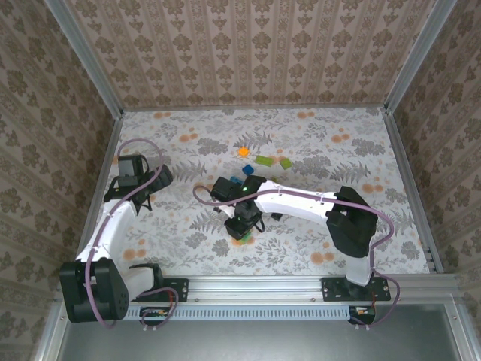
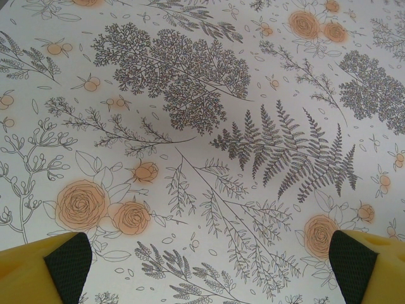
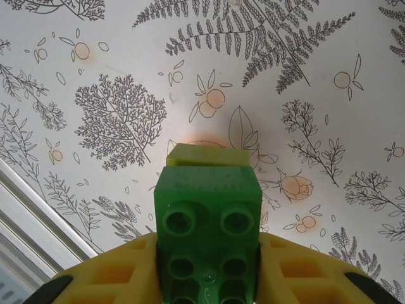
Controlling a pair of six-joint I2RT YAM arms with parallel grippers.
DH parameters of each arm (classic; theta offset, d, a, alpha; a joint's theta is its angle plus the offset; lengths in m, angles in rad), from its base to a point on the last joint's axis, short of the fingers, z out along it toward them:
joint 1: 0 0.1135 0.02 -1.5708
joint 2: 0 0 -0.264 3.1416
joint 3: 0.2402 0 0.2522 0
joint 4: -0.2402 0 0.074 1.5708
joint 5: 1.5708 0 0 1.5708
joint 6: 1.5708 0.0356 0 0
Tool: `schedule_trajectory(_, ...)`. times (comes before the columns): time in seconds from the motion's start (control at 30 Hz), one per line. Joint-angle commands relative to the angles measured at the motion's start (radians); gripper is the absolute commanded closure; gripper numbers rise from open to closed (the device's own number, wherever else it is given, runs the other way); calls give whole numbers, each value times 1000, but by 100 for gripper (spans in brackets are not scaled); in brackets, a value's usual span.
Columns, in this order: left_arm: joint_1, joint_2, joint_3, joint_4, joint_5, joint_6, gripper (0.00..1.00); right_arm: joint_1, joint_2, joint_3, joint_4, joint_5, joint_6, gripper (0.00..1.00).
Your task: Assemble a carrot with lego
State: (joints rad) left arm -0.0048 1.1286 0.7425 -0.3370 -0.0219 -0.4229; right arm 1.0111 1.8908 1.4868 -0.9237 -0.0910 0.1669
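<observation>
My right gripper (image 3: 209, 269) is shut on a dark green lego brick (image 3: 209, 215), studs facing the camera, with a lime brick (image 3: 209, 154) stuck on its far end. In the top view the right gripper (image 1: 242, 224) points down at the mat, green brick (image 1: 242, 234) at its tip. Loose lego lies further back: an orange brick (image 1: 243, 152), a lime brick (image 1: 264, 160) and a green brick (image 1: 285, 163). A whole carrot with an orange tip is out of view. My left gripper (image 2: 209, 269) is open over bare mat, and sits at the far left (image 1: 155, 180).
The floral mat (image 1: 331, 150) covers the table, walled in by patterned panels. A metal rail (image 1: 301, 284) runs along the near edge and shows at the lower left of the right wrist view (image 3: 25, 215). A small dark piece (image 1: 276, 216) lies by the right forearm.
</observation>
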Motion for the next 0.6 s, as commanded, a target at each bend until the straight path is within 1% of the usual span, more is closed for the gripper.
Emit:
schedule_trajectory(0.0, 6, 2, 33, -4, 2, 18, 0, 4, 30, 0, -13, 2, 27, 66)
schedule_trajectory(0.57, 5, 3, 32, -3, 8, 15, 0, 18, 41, -68, 35, 10, 92, 66)
